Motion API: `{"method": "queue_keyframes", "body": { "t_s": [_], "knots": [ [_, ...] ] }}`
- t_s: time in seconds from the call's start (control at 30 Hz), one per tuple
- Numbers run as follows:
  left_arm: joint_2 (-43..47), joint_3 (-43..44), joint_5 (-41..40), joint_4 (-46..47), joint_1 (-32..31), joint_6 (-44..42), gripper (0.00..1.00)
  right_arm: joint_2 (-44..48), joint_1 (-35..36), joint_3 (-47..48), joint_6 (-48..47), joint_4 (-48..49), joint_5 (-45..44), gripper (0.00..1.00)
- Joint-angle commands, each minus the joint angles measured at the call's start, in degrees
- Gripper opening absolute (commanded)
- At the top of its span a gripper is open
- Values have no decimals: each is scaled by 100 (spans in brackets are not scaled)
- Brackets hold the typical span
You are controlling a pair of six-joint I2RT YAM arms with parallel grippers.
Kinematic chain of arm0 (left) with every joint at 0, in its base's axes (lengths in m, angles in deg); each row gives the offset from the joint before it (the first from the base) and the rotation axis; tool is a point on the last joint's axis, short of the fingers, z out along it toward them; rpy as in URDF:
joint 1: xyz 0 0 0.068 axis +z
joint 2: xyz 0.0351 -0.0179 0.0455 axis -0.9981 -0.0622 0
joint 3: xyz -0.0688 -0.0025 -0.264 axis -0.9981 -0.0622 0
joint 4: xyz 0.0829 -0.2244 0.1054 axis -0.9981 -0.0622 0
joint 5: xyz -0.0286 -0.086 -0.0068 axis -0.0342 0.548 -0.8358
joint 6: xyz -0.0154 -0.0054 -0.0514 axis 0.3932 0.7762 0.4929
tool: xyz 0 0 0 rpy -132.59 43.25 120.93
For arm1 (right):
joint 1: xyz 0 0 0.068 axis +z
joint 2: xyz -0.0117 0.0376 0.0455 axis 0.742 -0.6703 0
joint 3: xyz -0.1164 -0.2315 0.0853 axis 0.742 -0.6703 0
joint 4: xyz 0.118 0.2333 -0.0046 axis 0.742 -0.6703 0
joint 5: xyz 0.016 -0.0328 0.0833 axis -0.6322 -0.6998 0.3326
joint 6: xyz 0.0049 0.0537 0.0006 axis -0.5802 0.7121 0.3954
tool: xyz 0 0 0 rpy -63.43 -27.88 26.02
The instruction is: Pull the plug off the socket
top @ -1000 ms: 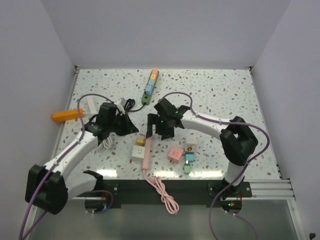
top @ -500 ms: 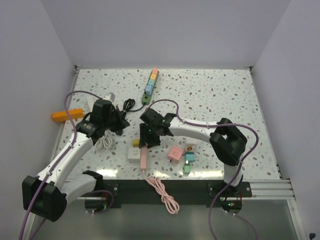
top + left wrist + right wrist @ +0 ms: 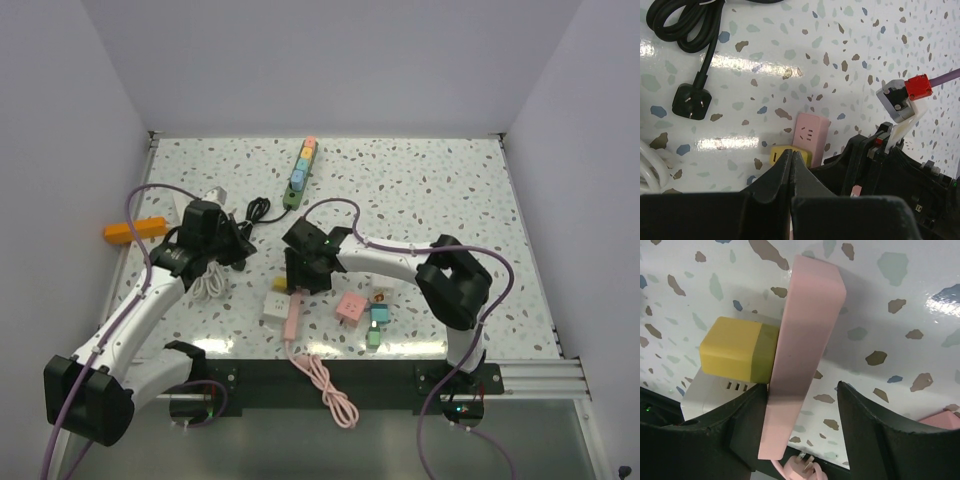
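Straddling the pink power strip (image 3: 294, 305) near the six o'clock edge of the tabletop (image 3: 440, 190), the right gripper (image 3: 302, 278) hangs over the bar in the overhead view. The left gripper (image 3: 236, 250) sits off toward nine o'clock, beside a coiled white cable (image 3: 208, 285). The yellow plug (image 3: 280, 284) shows only as a small block against the strip's nine o'clock flank, just above a white cube adapter (image 3: 272, 308). From up here it is too small to tell whether it is seated.

Seen from the left wrist, that arm's jaws are pressed together on nothing. Their tips meet just over the yellow plug at six o'clock, short of touching it. This view alone picks out a loose black plug (image 3: 690, 102) lying at nine o'clock.

Seen from the right wrist, the jaws stand parted on either side of the strip, with a gap at three o'clock, so they are not clamped. Only here is the join plain: the plug sits flush in the strip's side, with no pins showing.

On this evidence the pull has not begun. What appears to be left is bracing the strip, gripping the plug and drawing it out toward nine o'clock.
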Motion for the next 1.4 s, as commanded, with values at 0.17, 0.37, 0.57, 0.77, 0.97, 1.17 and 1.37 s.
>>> {"method": "queue_keyframes", "body": {
  "t_s": [0.17,0.37,0.57,0.77,0.97,1.17,1.37],
  "knots": [
    [7,-194,166,169,55,-56,0,-384,-42,-53,-144,49,205,31],
    [-116,-563,395,459,125,-249,0,-60,-586,-1302,-81,2043,1630,0],
    [-247,-818,1308,1266,512,-618,0,108,-1131,-1654,-346,3546,4107,0],
    [-406,-1169,3212,2837,934,-628,69,178,-1211,-1681,-407,4410,5665,0],
    [-748,-1512,4252,4420,1013,-110,91,458,-1228,-1900,119,5806,6596,0],
    [-880,-2083,5324,6548,1119,935,89,609,-1351,-2199,1252,7553,6853,0],
    [-1214,-2786,5931,9346,1128,2490,88,-171,-1545,-2367,4942,12474,6687,0]
  ]
}}
